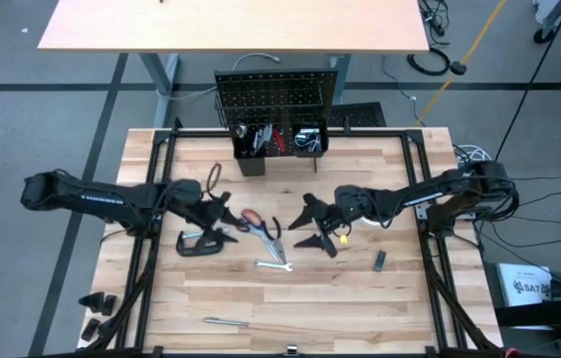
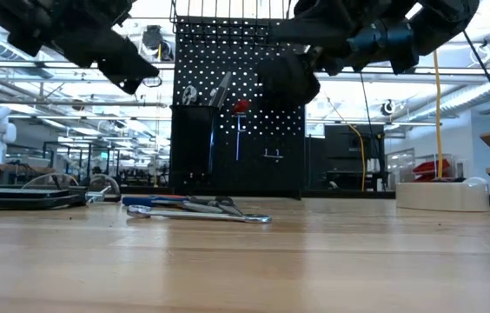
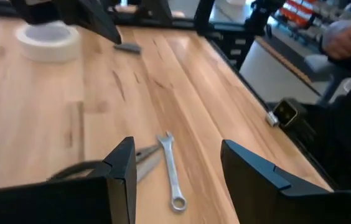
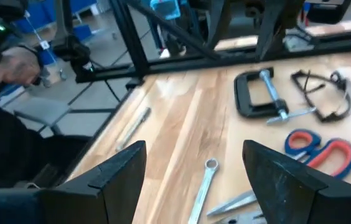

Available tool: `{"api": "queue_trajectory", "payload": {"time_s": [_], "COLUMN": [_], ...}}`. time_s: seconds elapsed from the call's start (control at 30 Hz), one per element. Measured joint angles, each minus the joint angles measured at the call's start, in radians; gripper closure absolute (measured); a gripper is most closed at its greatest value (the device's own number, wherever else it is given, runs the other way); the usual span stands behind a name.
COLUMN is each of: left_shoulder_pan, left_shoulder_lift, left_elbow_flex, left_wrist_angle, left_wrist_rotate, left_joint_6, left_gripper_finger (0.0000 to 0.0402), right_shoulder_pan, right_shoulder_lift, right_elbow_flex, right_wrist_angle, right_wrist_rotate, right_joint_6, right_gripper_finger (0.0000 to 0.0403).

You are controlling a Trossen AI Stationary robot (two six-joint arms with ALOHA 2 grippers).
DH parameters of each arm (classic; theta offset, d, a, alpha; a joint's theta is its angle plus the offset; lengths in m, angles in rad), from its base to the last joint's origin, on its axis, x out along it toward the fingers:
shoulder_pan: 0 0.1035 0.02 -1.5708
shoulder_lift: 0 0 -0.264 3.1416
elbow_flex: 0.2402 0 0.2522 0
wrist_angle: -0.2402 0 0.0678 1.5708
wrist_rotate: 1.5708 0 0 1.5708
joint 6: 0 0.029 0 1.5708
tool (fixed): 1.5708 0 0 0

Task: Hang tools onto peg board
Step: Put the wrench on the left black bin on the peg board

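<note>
The black peg board (image 1: 271, 97) stands upright at the table's far edge, with small bins (image 1: 280, 139) at its foot holding some tools. Red-handled scissors (image 1: 252, 218), pliers (image 1: 274, 235), a wrench (image 1: 273, 265), a black C-clamp (image 1: 199, 243) and safety glasses (image 1: 214, 177) lie flat on the table's middle. My left gripper (image 1: 229, 214) is open above the table, just left of the scissors; its wrist view shows the wrench (image 3: 172, 171) past its fingers. My right gripper (image 1: 310, 224) is open, just right of the pliers, and hangs clear of the table.
A white tape roll (image 3: 48, 40) lies under my right arm. A small dark piece (image 1: 380, 261) lies to the right, and a metal rod (image 1: 226, 321) lies near the front edge. A person's hand (image 3: 343, 37) shows beyond the table's near side.
</note>
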Motion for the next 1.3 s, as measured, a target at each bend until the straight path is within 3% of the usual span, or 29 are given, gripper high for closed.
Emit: {"api": "queue_trajectory", "payload": {"time_s": [0.27,0.47,0.87,1.3], "left_shoulder_pan": [-0.145,-0.207,-0.242,-0.245], "left_shoulder_lift": [0.198,0.35,0.577,0.762], "left_elbow_flex": [-0.001,-0.001,-0.001,0.088], "left_wrist_angle": [0.115,0.237,0.494,0.503], "left_wrist_rotate": [-0.09,-0.151,-0.157,-0.241], "left_joint_6": [-0.049,-0.049,-0.099,-0.127], "left_gripper_finger": [0.0233,0.0233,0.0233,0.0233], "right_shoulder_pan": [0.034,0.034,0.034,0.034], "right_shoulder_lift": [0.058,0.072,0.073,0.073], "right_elbow_flex": [0.0,0.0,0.0,0.0], "right_wrist_angle": [0.028,0.043,0.02,0.021], "right_wrist_rotate": [0.156,0.156,0.155,0.155], "right_joint_6": [0.0,0.023,0.051,0.079], "right_gripper_finger": [0.0142,0.0142,0.0142,0.0142]}}
